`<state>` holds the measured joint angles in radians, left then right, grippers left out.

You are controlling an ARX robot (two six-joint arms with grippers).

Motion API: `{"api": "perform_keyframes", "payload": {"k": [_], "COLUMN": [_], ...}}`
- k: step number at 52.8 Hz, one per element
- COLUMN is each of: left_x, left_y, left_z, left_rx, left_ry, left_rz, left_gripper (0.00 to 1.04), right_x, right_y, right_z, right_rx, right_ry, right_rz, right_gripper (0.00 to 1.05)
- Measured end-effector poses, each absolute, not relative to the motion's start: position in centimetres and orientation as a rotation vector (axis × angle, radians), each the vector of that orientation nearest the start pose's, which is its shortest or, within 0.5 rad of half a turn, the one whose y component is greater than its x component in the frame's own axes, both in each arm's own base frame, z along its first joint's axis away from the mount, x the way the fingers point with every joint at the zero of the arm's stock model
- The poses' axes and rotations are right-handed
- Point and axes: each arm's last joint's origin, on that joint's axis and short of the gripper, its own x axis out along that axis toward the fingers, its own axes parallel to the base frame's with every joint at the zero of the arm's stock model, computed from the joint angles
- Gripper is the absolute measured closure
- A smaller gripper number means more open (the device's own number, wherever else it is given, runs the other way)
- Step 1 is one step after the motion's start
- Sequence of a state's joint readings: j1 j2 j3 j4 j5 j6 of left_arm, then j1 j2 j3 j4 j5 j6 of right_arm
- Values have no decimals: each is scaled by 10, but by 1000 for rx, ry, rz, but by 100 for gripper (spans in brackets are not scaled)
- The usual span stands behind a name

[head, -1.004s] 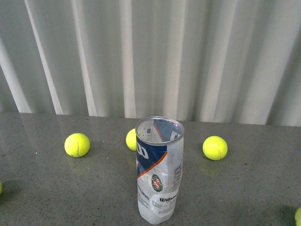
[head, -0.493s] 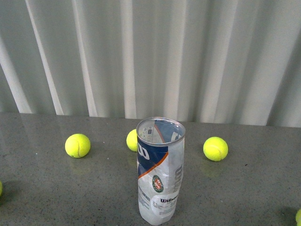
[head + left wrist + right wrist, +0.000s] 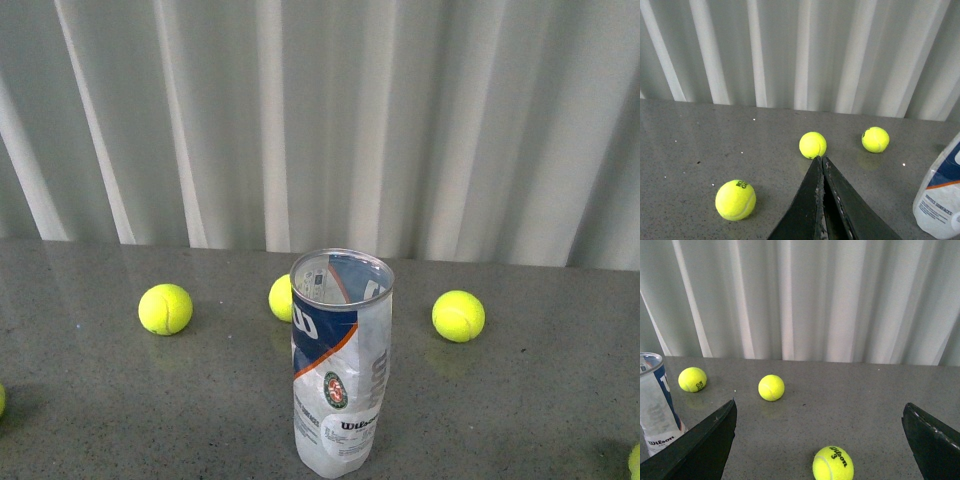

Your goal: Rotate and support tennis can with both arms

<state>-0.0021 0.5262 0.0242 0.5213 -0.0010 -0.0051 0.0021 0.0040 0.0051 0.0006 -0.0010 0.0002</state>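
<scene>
- Tennis can [image 3: 340,365]: stands upright on the grey speckled table [image 3: 120,400], open silver rim up, in the near centre of the front view; no ball shows inside it. The navy and orange Wilson label and the round green-red logo face the camera.
- Arms: neither arm shows in the front view — nothing touches the can.
- Left gripper [image 3: 821,161]: fingers pressed together, tips meeting, nothing between them. It points at about 12 o'clock toward a tennis ball [image 3: 813,145] just beyond the tips; the can's lower part [image 3: 941,200] appears at the edge of this view, well apart from the fingers.
- Right gripper [image 3: 820,412]: fingers spread wide, one finger [image 3: 700,447] at each side of the wrist view, holding nothing. The can [image 3: 657,400] stands near one finger, not touching it.
- Loose tennis balls, front view: one at 10 o'clock from the can [image 3: 165,308], one at 11 o'clock partly hidden behind the rim [image 3: 281,297], one at 2 o'clock [image 3: 458,315].
- Background: a pale pleated curtain [image 3: 330,120] behind the table.
</scene>
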Motion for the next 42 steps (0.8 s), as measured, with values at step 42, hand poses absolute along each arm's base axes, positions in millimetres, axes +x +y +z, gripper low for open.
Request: {"api": "perform_keyframes", "payload": {"k": [42], "left_x": [109], "left_y": [0], "left_z": [175], "left_rx": [-5], "left_ry": [-28], "left_rz": [-2], "left_gripper": [101], "right_x": [98], "right_y": [0], "right_z": [165], "right_rx": [0], "right_ry": [-2], "right_rz": [3], "right_gripper": [7]}}
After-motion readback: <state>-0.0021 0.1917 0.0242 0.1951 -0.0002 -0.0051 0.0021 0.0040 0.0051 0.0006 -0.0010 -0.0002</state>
